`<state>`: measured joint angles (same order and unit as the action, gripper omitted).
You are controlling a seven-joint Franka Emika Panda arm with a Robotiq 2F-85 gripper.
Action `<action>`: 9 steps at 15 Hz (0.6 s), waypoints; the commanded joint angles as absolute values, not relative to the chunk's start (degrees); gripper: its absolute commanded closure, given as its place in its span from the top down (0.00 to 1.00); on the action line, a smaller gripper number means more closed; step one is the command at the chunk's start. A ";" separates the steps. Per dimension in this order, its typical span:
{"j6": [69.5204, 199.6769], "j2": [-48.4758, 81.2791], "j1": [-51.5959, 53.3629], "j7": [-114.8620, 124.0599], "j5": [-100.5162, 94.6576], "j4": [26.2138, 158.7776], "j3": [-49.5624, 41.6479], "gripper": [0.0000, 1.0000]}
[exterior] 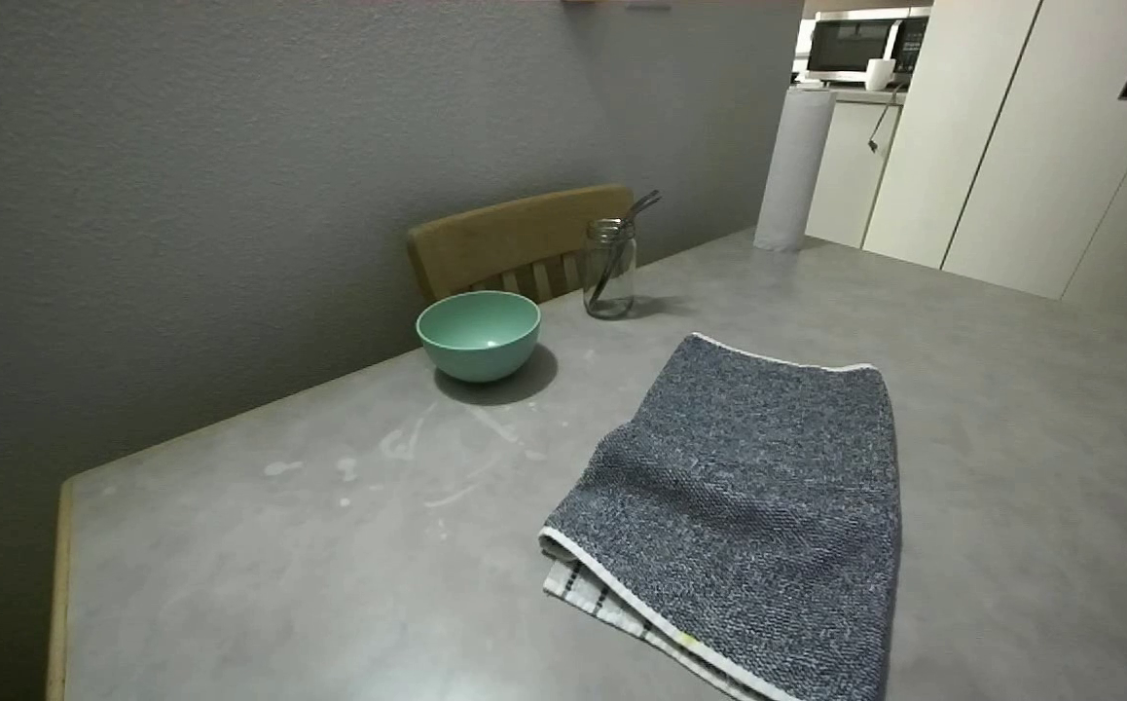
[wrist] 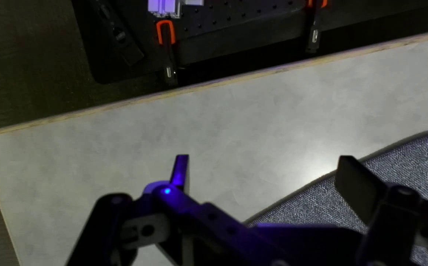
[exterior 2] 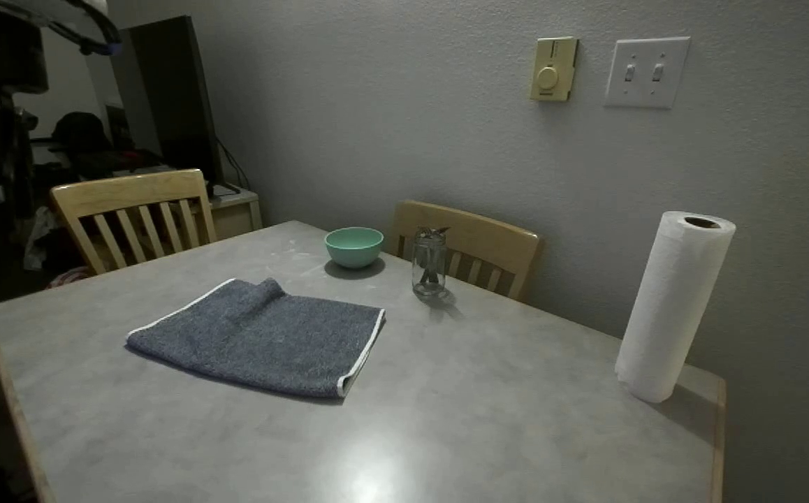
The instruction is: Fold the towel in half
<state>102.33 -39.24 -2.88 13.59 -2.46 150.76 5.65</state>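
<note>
Dim light, glare on tabletop [exterior 2: 460, 384]

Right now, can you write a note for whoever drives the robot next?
Gripper: open, holding nothing, not touching the towel.
Where: the towel lies on the table, with a striped layer peeking out underneath.
Done: it looks folded over, though I can't tell if it's exactly in half.
Left: maybe just lining up the layers and smoothing the raised wrinkle.

The towel [exterior: 758, 487] lies folded on the table [exterior: 262, 574].
</note>
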 commanded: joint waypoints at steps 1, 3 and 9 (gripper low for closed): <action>107.13 -33.57 -1.99 11.08 -2.96 150.28 4.80 1.00; 108.88 -31.12 -1.71 10.40 -2.88 149.89 4.88 1.00; 112.21 -25.77 -0.61 9.87 -3.30 149.51 5.14 1.00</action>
<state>111.11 -28.74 -1.32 11.11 -2.47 150.56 5.62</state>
